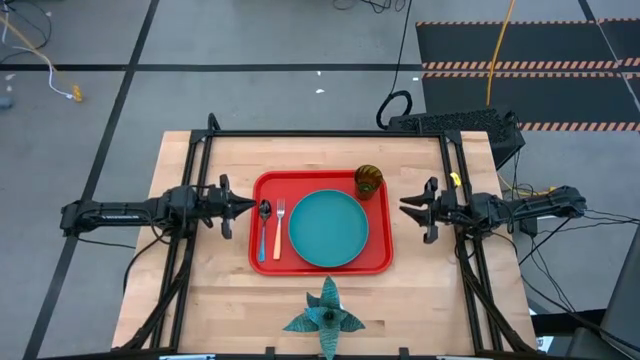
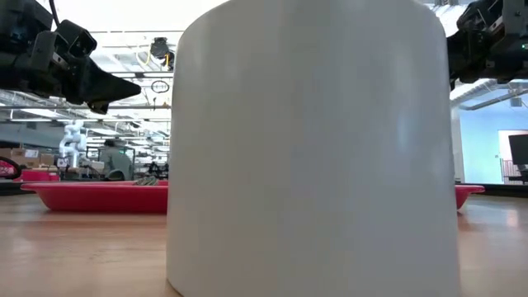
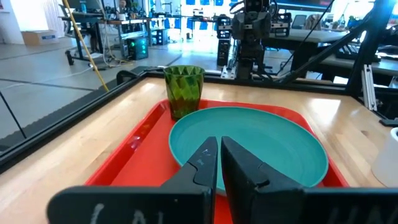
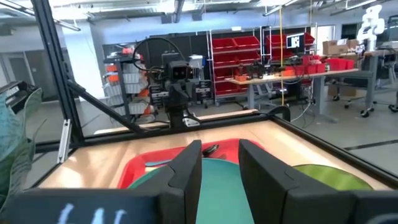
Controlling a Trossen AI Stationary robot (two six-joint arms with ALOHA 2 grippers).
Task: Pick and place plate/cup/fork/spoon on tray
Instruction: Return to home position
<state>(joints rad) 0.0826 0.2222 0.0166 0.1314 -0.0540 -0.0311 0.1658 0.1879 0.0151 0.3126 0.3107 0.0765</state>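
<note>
The left gripper (image 1: pixel 243 206), fingers pressed together on nothing, hangs at the left rim of the red tray (image 1: pixel 378 262). Nearest its tips lie the spoon (image 1: pixel 263 228) and then the fork (image 1: pixel 279 228), both set crosswise to the fingers. Beyond them sit the teal plate (image 1: pixel 328 228) and the cup (image 1: pixel 368 181). Opposite, the right gripper (image 1: pixel 408 208) waits with its fingers parted and empty.

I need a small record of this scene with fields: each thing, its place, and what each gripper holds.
tray: red, middle of table
left gripper: at tray's left edge, empty
right gripper: beside tray's right edge, empty
plate: teal, on tray, centre
cup: upright on tray, corner nearest right gripper
spoon, fork: on tray, side by side, between plate and left gripper
star-shaped object: teal, on table, off tray
</note>
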